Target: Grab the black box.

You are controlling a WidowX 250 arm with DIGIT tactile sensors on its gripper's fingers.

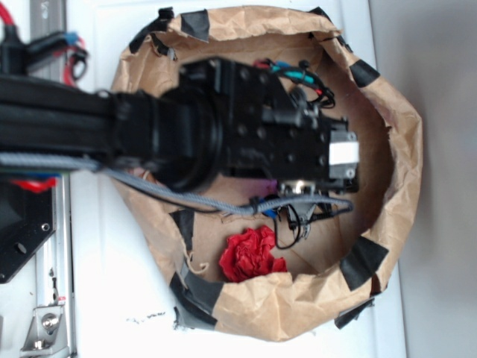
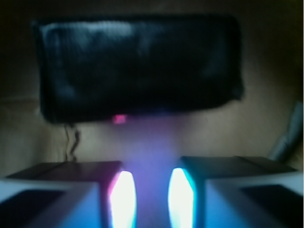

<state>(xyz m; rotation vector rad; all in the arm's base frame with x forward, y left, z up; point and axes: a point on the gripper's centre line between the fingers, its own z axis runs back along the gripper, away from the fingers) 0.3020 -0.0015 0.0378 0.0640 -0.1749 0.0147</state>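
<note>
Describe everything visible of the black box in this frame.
The black box shows only in the wrist view: a blurred, glossy, wide black rectangle with rounded corners, lying on brown paper. It sits ahead of the gripper, whose fingers are slightly apart and not touching it. A small pink spot shows at its lower edge. The exterior view hides it under the arm.

The blocky black metal robot arm (image 1: 223,127) carries a braided grey cable (image 1: 171,192), red and teal wires (image 1: 287,71), a white label (image 1: 343,153), and pale grey fingers (image 2: 52,202).

arm (image 1: 149,127) reaching into paper bag (image 1: 395,149), black box (image 2: 137,66) ahead of gripper (image 2: 152,199), apart
</note>
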